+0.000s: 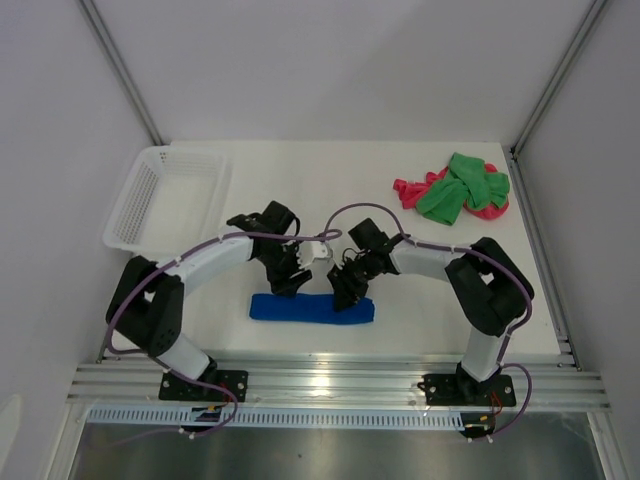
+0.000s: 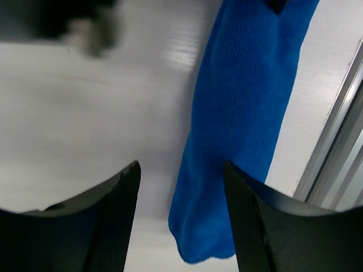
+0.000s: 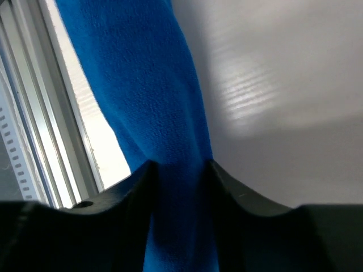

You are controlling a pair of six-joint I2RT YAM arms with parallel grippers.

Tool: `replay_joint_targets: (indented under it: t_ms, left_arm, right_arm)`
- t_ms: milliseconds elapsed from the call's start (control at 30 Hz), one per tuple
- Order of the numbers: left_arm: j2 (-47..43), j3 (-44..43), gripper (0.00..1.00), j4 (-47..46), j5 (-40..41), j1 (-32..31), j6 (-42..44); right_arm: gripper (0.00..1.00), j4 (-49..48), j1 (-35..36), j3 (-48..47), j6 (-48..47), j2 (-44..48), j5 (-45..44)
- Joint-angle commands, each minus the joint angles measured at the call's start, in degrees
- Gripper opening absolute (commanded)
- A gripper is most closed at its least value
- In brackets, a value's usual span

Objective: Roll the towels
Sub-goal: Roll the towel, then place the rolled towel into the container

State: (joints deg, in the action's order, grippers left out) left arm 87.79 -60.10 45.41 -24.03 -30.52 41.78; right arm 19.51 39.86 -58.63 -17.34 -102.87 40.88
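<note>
Rolled royal blue microfibre towel [image 1: 312, 308] lying along the near bench [image 1: 330, 190] edge. Right gripper [image 3: 178, 164] jaws part open around it; left gripper [image 2: 181, 167] jaws released over its other end.

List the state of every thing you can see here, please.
blue towel: rolled, lying flat
green towel: crumpled, on the pink towel
pink towel: crumpled, under the green one
basket: upright, empty
left gripper: open, holding nothing
right gripper: part open around the blue towel
</note>
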Motion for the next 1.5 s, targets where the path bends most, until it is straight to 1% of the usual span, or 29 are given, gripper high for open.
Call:
replay_joint_targets:
  t_ms: [0,167,300,367,500,533,600,667,733,867,900,967,1000,1067,1133,1200,1300,1400,1433,1467]
  left_arm:
    - [3.7,-2.83,0.63,-1.64,1.19,-0.94,-0.66]
    - [5.81,-2.31,0.56,-0.67,1.97,-1.82,0.94]
    - [6.6,-1.78,0.52,-1.81,2.84,-1.82,-0.81]
    - [6.69,-1.95,0.51,-1.99,3.38,-1.82,-2.05]
    - [2.66,-2.31,0.53,-1.64,3.55,-1.82,-4.68]
    - [-0.22,-2.31,0.53,-1.73,3.64,-1.73,-5.3]
    - [-3.05,-2.31,0.56,-1.55,3.47,-1.82,-6.09]
    - [-5.77,-2.48,0.6,-0.5,1.98,-1.82,-6.1]
    - [-6.4,-2.22,0.63,-0.32,-0.05,-2.34,-6.45]
    - [-4.21,-1.34,0.64,-2.42,3.81,-7.78,-6.01]
    - [-1.86,-1.51,0.64,-3.3,4.51,-8.41,-6.1]
    - [1.14,-3.7,0.64,-3.92,4.43,-8.85,-7.67]
    - [4.38,-4.15,0.64,-3.92,4.69,-8.85,-8.11]
    - [6.86,-5.99,0.64,-4.36,6.27,-8.85,-8.99]
    - [8.88,-6.26,0.63,-5.76,7.33,-8.85,-9.26]
    - [9.33,-7.05,0.63,-6.47,7.25,-8.68,-9.61]
    - [8.19,-7.41,0.61,-7.09,4.53,-8.59,-10.05]
    - [6.08,-7.14,0.59,-5.69,1.98,-8.5,-9.0]
    - [5.82,-7.23,0.58,-4.9,1.71,-8.5,-8.91]
    - [5.73,-7.49,0.57,-3.85,1.19,-8.59,-8.82]
  right_arm:
    - [0.46,-1.57,-0.57,-1.31,1.69,-1.19,-1.06]
    - [0.49,-4.65,-1.27,-0.26,6.17,-0.49,-5.11]
    - [0.52,-9.56,-2.06,2.29,10.73,1.17,-6.69]
    - [0.52,-10.28,-2.06,3.17,13.11,1.53,-8.36]
    - [0.51,-11.68,-1.98,4.31,15.58,1.88,-9.94]
    - [0.5,-12.03,-2.06,4.66,15.76,2.14,-10.47]
    - [0.48,-13.52,-1.98,5.98,16.55,2.58,-11.96]
    - [0.46,-14.67,-1.98,7.38,17.08,3.29,-12.67]
    - [0.45,-16.34,-1.97,8.35,17.08,4.08,-12.93]
    - [0.43,-17.31,-1.89,10.03,17.08,4.87,-12.58]
    - [0.43,-16.96,-1.97,10.2,17.08,4.87,-12.41]
    - [0.43,-17.22,-1.98,10.64,16.99,5.04,-12.49]
    - [0.43,-18.09,-1.89,11.6,17.08,5.22,-12.58]
    - [0.43,-18.89,-1.89,12.57,17.08,5.31,-12.5]
    - [0.43,-21.78,-1.8,13.71,18.47,5.49,-12.58]
    - [0.43,-23.28,-1.71,14.07,19.01,5.22,-12.06]
    - [0.45,-21.97,-1.54,12.67,19.1,4.61,-12.84]
    - [0.51,-20.39,-1.53,11.35,19.36,5.57,-14.25]
    - [0.52,-19.78,-1.45,11.0,19.36,6.01,-14.51]
    - [0.55,-17.77,-1.45,10.21,19.28,6.54,-14.86]
